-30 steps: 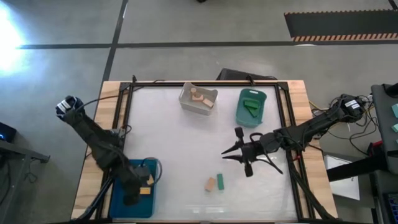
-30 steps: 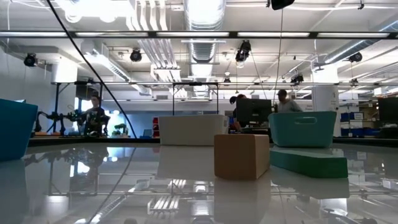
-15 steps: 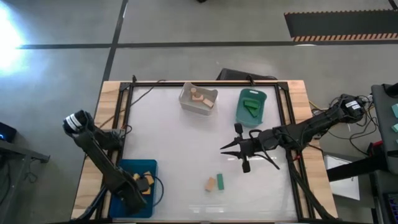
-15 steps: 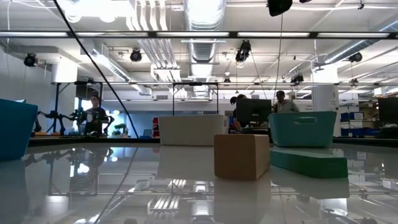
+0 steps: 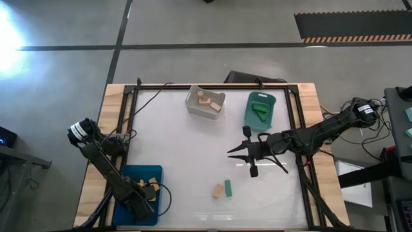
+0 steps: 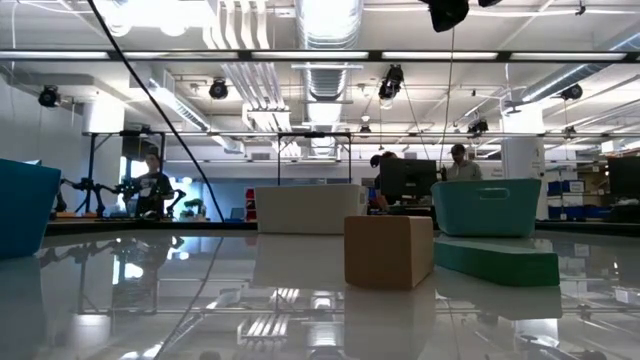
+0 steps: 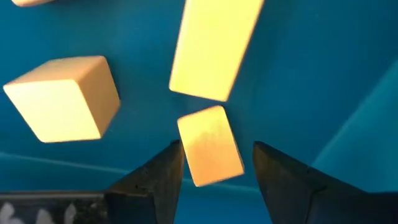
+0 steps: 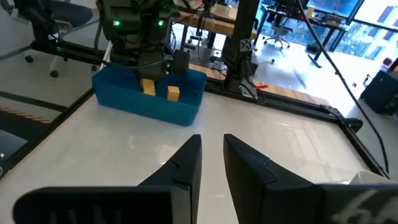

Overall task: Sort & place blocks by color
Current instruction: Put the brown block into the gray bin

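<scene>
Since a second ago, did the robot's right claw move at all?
Yes. In the high view the right gripper crept slightly toward the far side, closer to the green bin, above the table.

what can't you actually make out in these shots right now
- Blue bin, high view: the left arm covers most of its contents.
- Left gripper, left wrist view: an orange block sits between its fingers; contact unclear.
- Green bar, low view: partly behind the tan block.

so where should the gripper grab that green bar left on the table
The green bar lies flat, its long side beside the tan block with a small gap between them. Probably best to descend from straight above and pinch across its two long sides, near the middle.
</scene>
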Robot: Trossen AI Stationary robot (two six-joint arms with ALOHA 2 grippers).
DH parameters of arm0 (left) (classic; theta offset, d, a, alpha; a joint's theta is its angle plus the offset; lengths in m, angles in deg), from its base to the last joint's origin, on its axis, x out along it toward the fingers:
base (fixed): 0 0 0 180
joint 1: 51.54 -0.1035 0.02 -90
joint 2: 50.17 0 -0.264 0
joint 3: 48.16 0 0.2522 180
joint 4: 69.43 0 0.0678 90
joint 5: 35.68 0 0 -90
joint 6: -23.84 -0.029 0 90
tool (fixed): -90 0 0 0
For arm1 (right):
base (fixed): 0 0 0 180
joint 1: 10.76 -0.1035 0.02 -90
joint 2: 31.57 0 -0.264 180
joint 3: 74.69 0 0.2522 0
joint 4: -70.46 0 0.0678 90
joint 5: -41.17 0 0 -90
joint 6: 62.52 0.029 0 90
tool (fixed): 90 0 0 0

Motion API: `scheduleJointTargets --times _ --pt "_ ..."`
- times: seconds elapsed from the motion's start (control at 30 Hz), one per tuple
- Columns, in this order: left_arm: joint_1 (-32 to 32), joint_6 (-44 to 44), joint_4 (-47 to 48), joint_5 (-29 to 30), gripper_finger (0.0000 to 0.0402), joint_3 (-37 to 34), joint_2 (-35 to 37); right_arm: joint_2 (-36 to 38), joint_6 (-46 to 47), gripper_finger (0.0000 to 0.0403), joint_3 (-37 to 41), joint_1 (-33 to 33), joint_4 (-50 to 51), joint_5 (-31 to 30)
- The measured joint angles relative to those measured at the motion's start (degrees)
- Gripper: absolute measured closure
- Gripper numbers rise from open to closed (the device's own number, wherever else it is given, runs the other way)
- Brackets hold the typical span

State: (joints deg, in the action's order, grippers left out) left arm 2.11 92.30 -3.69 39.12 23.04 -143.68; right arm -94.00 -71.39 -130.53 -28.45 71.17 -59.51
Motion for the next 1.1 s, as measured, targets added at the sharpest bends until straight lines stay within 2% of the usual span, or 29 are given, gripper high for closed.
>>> scheduleJointTargets --times 0.23,0.33,0.6,0.87,0.97,1.1 --pt "0.0 -0.2 0.1 -1.7 0.0225 0.5 3.9 0.0 3.4 0.0344 0.0 0.0 0.4 0.0" --pt "-0.7 -0.4 0.1 1.9 0.0225 1.2 6.7 0.0 6.4 0.0344 0.0 0.0 0.4 0.0" --pt "-2.2 -5.0 -0.5 28.2 0.0224 2.3 14.3 0.0 17.0 0.0344 -0.5 0.0 0.7 0.0" --pt "-3.0 -17.9 -0.7 61.7 0.0224 2.2 18.6 -0.8 22.3 0.0344 -3.8 0.0 4.9 0.0" --pt "-3.4 -22.1 -1.2 70.1 0.0224 2.0 18.7 -3.4 22.5 0.0344 -7.0 0.0 9.5 -0.5" --pt "-3.5 -22.5 -1.6 76.7 0.0224 0.9 18.7 -8.5 20.6 0.0344 -14.0 0.0 21.2 -0.5"
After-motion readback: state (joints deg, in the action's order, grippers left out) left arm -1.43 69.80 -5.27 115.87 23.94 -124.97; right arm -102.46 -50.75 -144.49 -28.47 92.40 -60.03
